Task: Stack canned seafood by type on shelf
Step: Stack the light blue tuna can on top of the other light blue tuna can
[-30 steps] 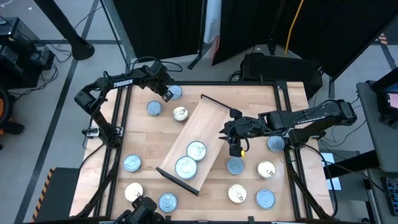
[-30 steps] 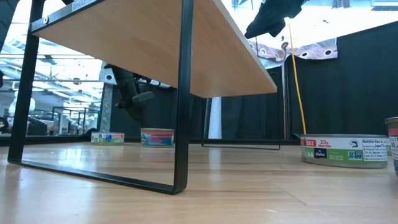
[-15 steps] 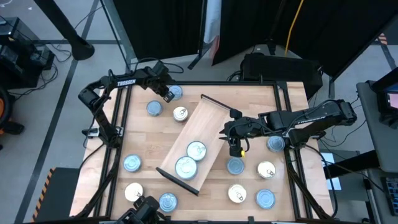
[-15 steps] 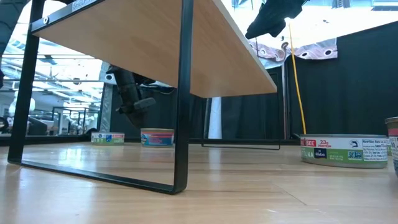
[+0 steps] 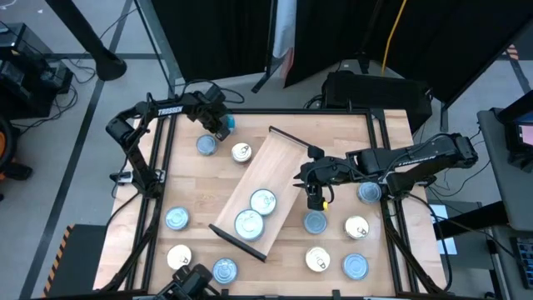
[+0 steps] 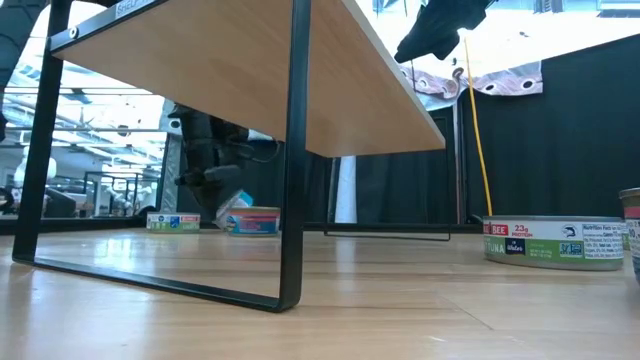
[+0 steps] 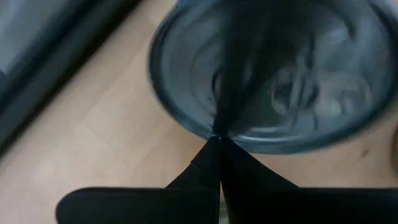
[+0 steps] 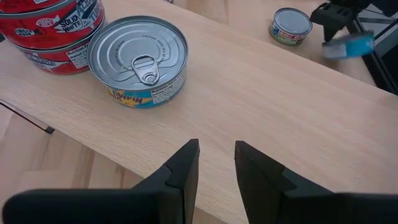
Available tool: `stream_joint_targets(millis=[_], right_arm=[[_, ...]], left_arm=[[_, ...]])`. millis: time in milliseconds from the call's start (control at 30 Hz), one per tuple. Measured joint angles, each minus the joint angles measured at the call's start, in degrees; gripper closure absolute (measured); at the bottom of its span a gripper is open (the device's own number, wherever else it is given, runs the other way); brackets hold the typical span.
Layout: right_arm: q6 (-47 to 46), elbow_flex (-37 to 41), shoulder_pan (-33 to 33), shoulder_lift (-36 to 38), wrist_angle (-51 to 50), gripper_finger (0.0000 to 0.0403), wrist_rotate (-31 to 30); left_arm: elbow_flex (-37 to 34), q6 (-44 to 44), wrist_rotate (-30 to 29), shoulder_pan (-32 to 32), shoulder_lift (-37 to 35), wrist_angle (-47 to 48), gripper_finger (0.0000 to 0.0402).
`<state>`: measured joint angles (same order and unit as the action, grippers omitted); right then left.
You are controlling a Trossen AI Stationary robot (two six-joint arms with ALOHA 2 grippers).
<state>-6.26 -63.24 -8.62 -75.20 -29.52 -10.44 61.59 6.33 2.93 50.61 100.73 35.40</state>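
Hovering above the right edge of the shelf (image 5: 279, 167), the right claw (image 5: 315, 200) has its fingers a narrow gap apart with nothing between them. Its wrist view shows what the overhead one cannot: the nearest tin on the board is a pull-tab tin (image 8: 138, 62) with a bare silver top, and beside it stand red-labelled tins (image 8: 53, 28) stacked one on another. From table height the shelf is seen from beneath, as a pale underside on a thin dark leg frame (image 6: 292, 150), with a green-labelled tin (image 6: 555, 243) lying flat on the table (image 5: 200, 179) to the right. More loose tins lie scattered around the shelf on the near and right sides of the table. At the far left corner the left claw (image 5: 221, 125) has its fingers pressed together, their tips at the rim of a blue tin (image 5: 227, 123) that is tipped steeply up. The left wrist view is filled by that tin's blurred round face, and whether the rim is pinched cannot be told. Black curtains (image 6: 560, 130) hang beyond the table, a yellow pole (image 6: 475, 130) stands before them, and a bright open workshop lies to the left.
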Motion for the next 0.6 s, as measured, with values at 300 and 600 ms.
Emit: stream_joint_targets(millis=[300, 600], right_arm=[[-0.4, 0.0, -0.1, 0.0, -0.7, 0.0307, 0.0], [-0.6, 0.0, -0.1, 0.0, -1.2, 0.0307, 0.3]], left_arm=[[-2.1, -1.0, -3.3, 0.0, -0.1, 1.2, 0.0399], [-3.9, -1.0, -5.0, 1.0, -0.2, 0.8, 0.0399]])
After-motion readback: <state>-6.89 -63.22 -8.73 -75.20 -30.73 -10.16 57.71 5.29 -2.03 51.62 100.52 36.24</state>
